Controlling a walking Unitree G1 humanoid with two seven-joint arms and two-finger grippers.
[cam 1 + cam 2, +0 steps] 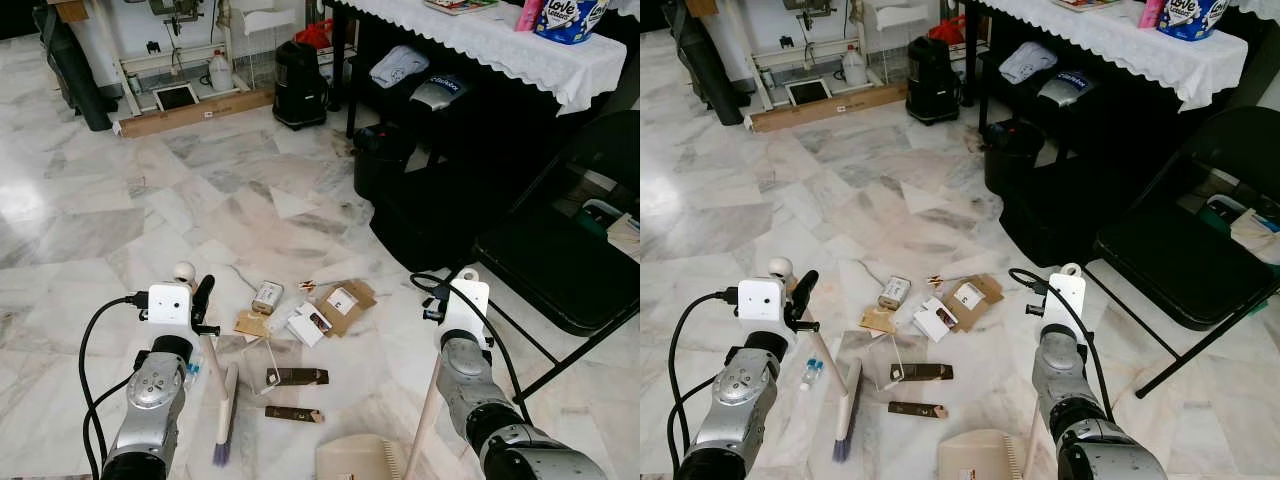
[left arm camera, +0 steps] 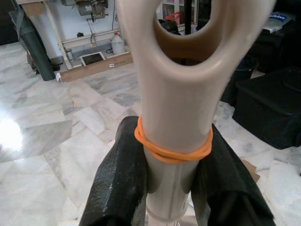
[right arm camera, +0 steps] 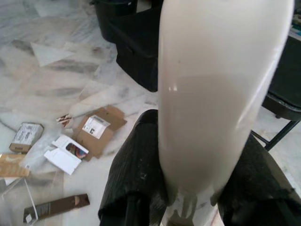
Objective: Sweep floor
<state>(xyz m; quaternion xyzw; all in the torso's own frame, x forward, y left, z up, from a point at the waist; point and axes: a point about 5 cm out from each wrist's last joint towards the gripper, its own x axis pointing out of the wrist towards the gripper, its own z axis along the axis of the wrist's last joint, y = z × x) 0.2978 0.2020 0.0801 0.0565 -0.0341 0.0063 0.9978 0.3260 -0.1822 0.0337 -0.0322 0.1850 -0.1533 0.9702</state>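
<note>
Black fingers, left: the left gripper (image 2: 171,188) is clenched on the broom handle (image 2: 176,117), one finger (image 2: 120,188) pressed to each side, just below an orange rubber band (image 2: 174,149) wound round the shaft.
Black fingers, right: the right gripper (image 3: 197,183) is clamped on the cream dustpan handle (image 3: 216,94), one finger (image 3: 136,179) on either side of it.
Broom: the handle runs down from the left gripper to a head (image 1: 226,415) whose bristles rest on the floor, well below the fingers.
Dustpan: the cream pan (image 1: 360,460) lies flat on the floor between the two arms, at the foot of the handle held by the right gripper.
Litter: cardboard pieces (image 1: 345,303), a white carton (image 1: 310,324), a small box (image 1: 266,297) and two dark strips (image 1: 296,377) are scattered just ahead of the fingers, between the grippers.
Surface: white and grey veined marble floor (image 1: 150,220), polished, with a bright glare patch far to the left of the fingers.
Room, right: a black folding chair (image 1: 570,250) stands beside the right gripper; beyond it a table with a white lace-edged cloth (image 1: 500,40) is seen, with black bins (image 1: 420,200) beneath.
Room, far: a black vacuum (image 1: 298,85), a long cardboard box (image 1: 195,112) and a white jug (image 1: 220,70) are set well ahead.
</note>
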